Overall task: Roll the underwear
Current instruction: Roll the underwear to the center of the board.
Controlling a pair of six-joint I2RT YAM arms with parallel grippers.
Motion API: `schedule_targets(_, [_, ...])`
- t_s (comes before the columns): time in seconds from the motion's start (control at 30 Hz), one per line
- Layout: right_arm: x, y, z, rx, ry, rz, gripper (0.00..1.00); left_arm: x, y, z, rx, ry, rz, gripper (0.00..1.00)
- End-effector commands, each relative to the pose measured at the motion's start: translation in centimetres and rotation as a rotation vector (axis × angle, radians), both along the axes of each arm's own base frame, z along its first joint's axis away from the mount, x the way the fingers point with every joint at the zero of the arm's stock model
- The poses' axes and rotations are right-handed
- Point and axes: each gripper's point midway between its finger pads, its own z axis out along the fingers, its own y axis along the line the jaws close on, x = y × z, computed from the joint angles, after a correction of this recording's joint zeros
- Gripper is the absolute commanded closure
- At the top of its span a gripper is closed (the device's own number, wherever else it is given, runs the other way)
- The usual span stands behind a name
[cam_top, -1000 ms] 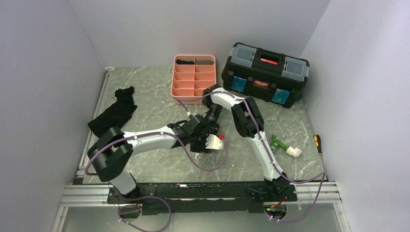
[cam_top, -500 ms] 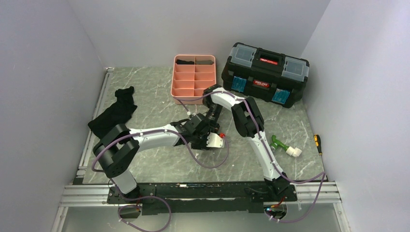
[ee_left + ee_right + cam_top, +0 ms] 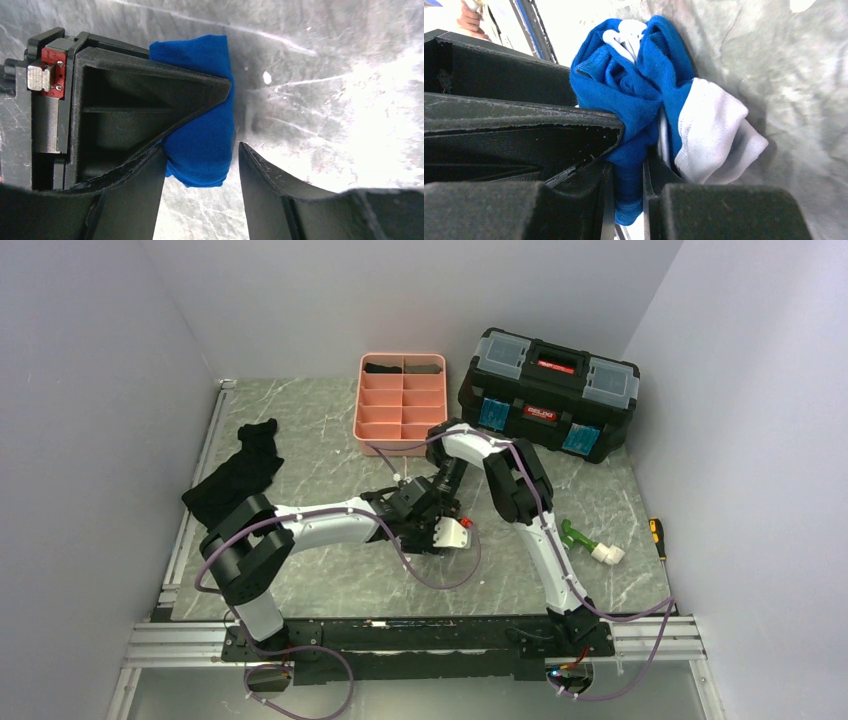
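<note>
Leftward arm has reached slightly further right. Right gripper (image 3: 634, 165) pinches the bunched underwear (image 3: 624, 85); left gripper (image 3: 202, 150) stands wide astride its end, mid-desk (image 3: 325, 100). Rolling is underway; next, probably, a tightening turn.

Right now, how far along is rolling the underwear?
Underway: the bright-blue fabric underwear with white trim is bunched but not yet a compact roll. In hand: right pincer clamps a fold; left pincer, open, straddles it. Left, likely: tucking the loose white end, then releasing.
</note>
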Motion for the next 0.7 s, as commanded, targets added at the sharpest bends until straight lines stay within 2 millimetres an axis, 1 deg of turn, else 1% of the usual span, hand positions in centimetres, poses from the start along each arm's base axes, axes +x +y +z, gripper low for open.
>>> schedule_targets(0.0, [1.2,-2.8,-4.7,-0.089,-0.154,0.118,1.00,-2.5,-1.5,-1.1,-0.012,0.078,-0.046,0.40])
schedule_targets(0.17, [0.8,-3.8,-4.8,-0.111,-0.146,0.086,1.00,-2.9,-2.9,-1.0,-0.007,0.080,-0.075,0.38])
schedule_targets(0.3, [0.9,-4.2,-4.8,-0.109,-0.149,0.064,1.00,-3.2,-4.0,-1.5,0.007,0.074,-0.102,0.37])
schedule_targets(0.53, [1.3,-3.7,-4.4,-0.088,-0.149,0.053,1.00,-3.2,-4.3,-2.8,0.022,0.098,-0.080,0.38])
schedule_targets(0.63, [1.3,-3.6,-4.3,-0.084,-0.152,0.052,1.00,-3.7,-4.1,-3.6,0.032,0.127,-0.070,0.40])
schedule_targets(0.67, [1.4,-3.6,-4.2,-0.084,-0.154,0.053,1.00,-3.9,-3.9,-3.8,0.034,0.138,-0.065,0.42])
